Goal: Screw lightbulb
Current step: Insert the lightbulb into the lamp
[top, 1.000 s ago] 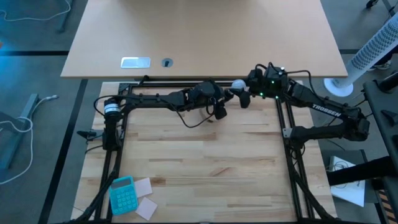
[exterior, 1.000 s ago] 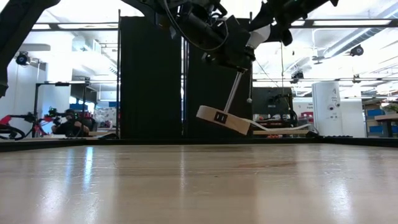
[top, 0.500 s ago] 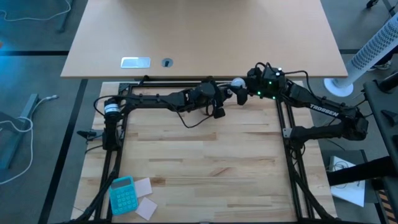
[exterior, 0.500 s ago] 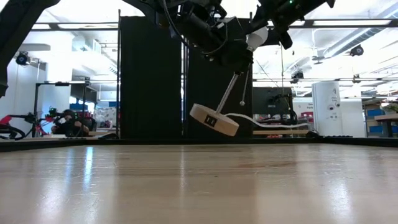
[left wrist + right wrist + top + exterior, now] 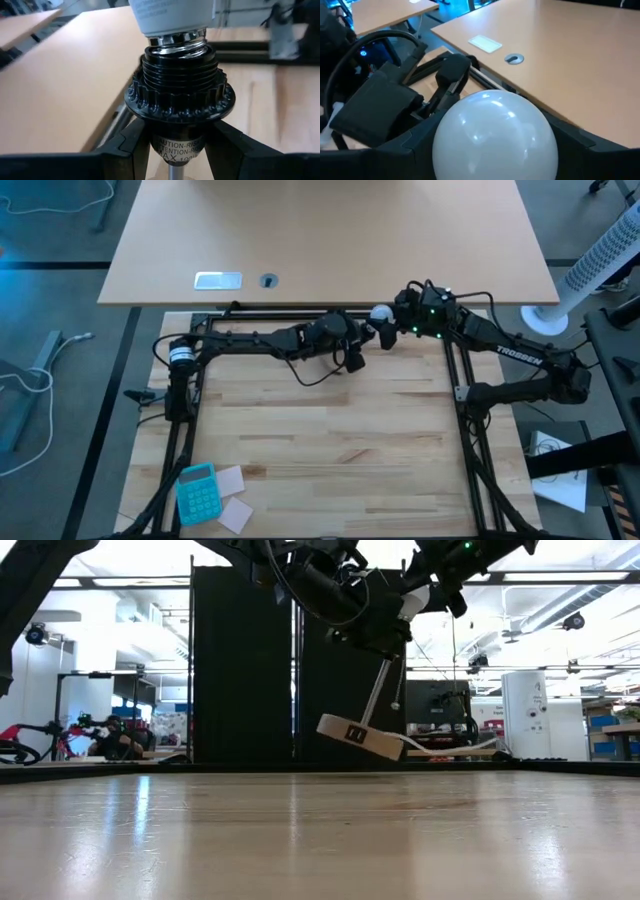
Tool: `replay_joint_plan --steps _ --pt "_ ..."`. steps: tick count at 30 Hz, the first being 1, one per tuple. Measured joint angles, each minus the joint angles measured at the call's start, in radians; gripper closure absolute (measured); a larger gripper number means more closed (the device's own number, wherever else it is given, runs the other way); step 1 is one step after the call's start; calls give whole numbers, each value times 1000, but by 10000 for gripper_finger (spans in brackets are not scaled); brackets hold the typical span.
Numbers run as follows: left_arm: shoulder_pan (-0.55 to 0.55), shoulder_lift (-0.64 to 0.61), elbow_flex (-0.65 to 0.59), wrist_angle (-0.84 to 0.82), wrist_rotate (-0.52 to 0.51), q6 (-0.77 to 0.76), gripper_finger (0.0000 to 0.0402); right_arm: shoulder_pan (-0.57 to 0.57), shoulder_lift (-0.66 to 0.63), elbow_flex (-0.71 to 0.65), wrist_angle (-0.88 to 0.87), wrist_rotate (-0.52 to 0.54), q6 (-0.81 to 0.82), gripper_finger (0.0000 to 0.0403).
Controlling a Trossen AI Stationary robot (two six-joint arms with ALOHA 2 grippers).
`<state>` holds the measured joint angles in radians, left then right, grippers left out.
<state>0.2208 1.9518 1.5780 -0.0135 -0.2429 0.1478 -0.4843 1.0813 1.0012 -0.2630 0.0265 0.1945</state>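
Midway through threading, the left gripper clamps the black socket while the right gripper grips the lightbulb, needing further twisting.

Lightbulb globe cut off in the left wrist view (only neck visible), socket label partly hidden.

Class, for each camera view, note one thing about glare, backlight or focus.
Low view: bright windows silhouette the arms, tabletop shines. Right wrist view: highlights streak the lightbulb. Left wrist view: black socket sharp, background soft. High view: evenly lit.
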Motion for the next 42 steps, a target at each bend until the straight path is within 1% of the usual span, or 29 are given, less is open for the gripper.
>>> replay_joint_plan --steps 3,5,11,14,17,23,27,30,36,42 --pt "1 3 -1 25 60 -79 258 0 -8 0 5 -6 -24 137" --pt "-2 11 -2 61 79 -97 258 0 -9 1 -1 -7 -28 139" --pt "-4 32 -43 183 82 -115 258 0 -9 3 -31 -25 -21 140" --pt "-5 32 -100 302 82 -118 258 -1 -13 3 -37 -24 -27 137" --pt "-5 32 -157 432 83 -157 258 0 -26 3 -43 -33 -55 138" --pt "-3 47 -219 568 98 -185 258 0 -32 2 -54 -36 -112 142" --pt "-2 84 -205 580 111 -181 258 0 -14 1 -58 -49 -137 137" --pt "-3 104 -204 581 114 -146 258 0 -6 0 -59 -51 -156 138" --pt "-1 114 -210 582 120 -133 255 -1 -4 0 -55 -54 -210 141" --pt "1 114 -212 577 119 -77 186 0 -4 -3 -58 -91 -266 138"
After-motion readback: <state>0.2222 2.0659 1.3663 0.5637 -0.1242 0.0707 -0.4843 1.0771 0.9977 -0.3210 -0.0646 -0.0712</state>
